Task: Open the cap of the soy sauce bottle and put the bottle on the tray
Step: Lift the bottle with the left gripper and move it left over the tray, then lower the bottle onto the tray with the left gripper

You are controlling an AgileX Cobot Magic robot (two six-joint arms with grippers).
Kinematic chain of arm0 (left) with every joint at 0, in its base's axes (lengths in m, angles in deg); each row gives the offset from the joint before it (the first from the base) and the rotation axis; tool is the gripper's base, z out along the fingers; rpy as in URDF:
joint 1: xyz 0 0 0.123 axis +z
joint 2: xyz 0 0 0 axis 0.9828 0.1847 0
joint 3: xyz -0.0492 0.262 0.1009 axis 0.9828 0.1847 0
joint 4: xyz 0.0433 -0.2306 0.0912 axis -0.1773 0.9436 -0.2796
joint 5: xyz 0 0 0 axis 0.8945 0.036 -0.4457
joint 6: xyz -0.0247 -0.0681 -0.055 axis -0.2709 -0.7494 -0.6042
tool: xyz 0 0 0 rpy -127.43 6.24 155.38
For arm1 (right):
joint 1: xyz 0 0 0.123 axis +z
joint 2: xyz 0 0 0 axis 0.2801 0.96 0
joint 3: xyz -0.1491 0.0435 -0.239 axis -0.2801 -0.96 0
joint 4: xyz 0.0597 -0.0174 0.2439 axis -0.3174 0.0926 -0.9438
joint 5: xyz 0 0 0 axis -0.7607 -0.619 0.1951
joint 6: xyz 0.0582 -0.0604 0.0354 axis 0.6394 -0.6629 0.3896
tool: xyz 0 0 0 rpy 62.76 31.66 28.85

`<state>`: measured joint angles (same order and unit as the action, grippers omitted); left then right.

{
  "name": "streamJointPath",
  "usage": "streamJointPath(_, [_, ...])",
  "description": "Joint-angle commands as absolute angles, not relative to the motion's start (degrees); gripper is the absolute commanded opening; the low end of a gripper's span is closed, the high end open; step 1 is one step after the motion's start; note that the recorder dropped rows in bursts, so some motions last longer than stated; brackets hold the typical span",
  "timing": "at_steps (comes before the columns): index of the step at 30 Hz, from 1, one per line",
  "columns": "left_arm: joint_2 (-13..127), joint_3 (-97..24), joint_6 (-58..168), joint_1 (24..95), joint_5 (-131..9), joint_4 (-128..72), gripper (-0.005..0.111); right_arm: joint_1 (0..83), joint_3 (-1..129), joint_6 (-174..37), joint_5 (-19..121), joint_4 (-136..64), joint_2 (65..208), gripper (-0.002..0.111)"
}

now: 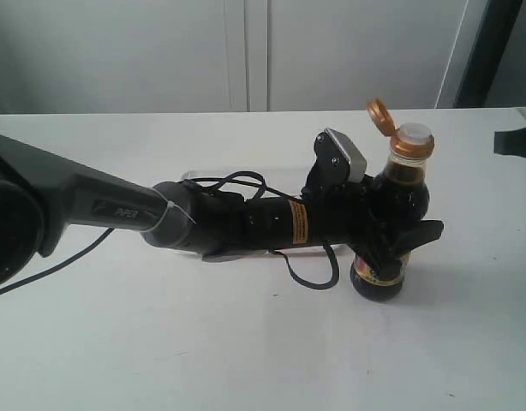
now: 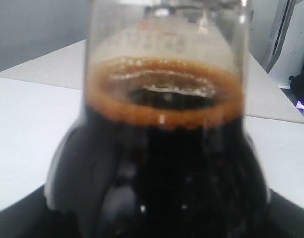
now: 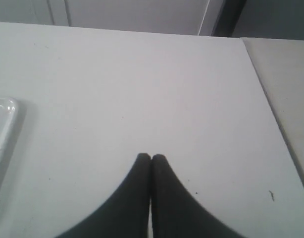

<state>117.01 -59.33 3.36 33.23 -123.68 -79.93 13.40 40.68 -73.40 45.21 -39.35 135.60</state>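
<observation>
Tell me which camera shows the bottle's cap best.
The exterior view: the cap stands flipped open above the soy sauce bottle. The left wrist view shows only the bottle's neck and dark liquid, no cap. The right wrist view shows neither.

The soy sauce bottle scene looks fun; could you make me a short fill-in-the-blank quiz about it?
1. The bottle's orange cap is flipped ____.
2. The bottle is gripped by the ____ claw.
3. The right claw holds nothing, and its fingers are ____.

Missing words: open; left; shut
</observation>
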Motion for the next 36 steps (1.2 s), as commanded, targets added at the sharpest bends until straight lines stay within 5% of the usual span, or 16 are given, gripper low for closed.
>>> streamJointPath(1, [116.0,-58.8,3.2,32.9,-121.4,-80.4,0.000,12.8,39.6,-71.6,49.4,-39.6,135.5,0.000])
streamJointPath(18, [105.7,-58.5,0.4,36.5,-121.4,-82.3,0.000,12.8,39.6,-71.7,49.1,-39.6,135.5,0.000])
streamJointPath(36, [102.8,-57.9,-1.5,50.4,-129.4,-82.7,0.000,14.2,39.6,-72.2,49.1,-39.2,135.5,0.000])
